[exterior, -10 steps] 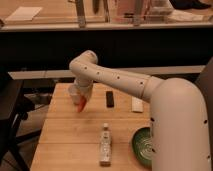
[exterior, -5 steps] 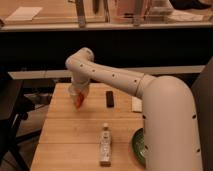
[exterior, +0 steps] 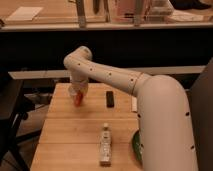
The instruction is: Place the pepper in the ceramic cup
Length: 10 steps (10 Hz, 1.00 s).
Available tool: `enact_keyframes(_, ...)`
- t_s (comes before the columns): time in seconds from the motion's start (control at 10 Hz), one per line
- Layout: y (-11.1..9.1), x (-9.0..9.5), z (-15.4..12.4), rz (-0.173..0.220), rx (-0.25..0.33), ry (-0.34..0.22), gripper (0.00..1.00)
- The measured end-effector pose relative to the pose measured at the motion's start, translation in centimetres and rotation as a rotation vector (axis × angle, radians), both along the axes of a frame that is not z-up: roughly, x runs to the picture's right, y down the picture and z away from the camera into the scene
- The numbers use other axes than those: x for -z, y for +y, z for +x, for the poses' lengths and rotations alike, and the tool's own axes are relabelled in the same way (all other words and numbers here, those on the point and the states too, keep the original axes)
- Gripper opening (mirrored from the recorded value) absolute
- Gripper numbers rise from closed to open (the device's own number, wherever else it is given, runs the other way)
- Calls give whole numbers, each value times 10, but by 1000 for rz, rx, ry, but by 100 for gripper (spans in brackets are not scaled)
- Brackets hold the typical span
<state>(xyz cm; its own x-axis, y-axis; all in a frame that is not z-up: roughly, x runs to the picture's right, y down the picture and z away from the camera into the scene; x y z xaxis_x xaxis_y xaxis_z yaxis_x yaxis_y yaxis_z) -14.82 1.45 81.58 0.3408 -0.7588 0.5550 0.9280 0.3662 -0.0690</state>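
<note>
The gripper [exterior: 78, 93], pinched on the pepper [exterior: 77, 99] — its long axis seemingly upright, tip down — hangs above the table [exterior: 75, 135].

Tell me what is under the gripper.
The gripper, over the table's far left, is shut on the pepper, which points down below it. A pale edge beside it may be the ceramic cup; wrist and pepper cover the rest, its inside included.
</note>
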Motion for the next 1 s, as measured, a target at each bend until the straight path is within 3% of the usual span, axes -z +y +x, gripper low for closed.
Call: enact_keyframes(1.0,-19,-13,-15,46,22,25,1)
